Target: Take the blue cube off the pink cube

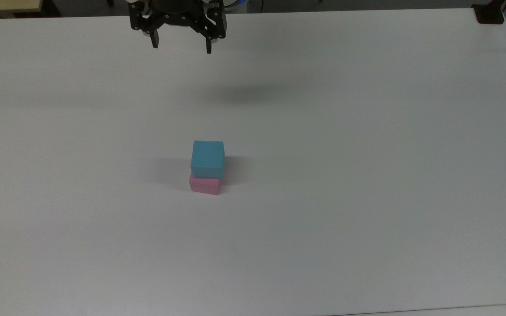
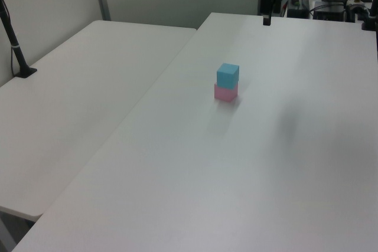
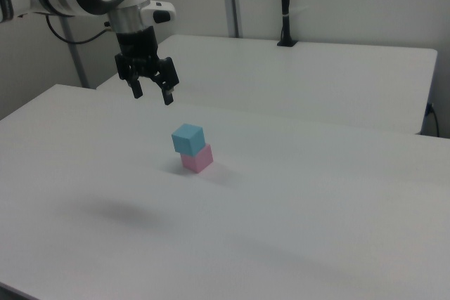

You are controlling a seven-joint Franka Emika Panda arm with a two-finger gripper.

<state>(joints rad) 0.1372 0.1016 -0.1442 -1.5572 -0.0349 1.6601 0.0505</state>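
Right view: end effector (image 3: pixel 152 94) spread, seemingly empty.

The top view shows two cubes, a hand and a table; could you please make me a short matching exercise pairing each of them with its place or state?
Things:
1. blue cube
2. pink cube
3. hand
4. white table

Places or states:
A. open, in the air, holding nothing
B. resting directly on the table, under another cube
C. on top of the stack, touched by nothing from above
D. carries the stack near its middle

Pairs: 1-C, 2-B, 3-A, 4-D
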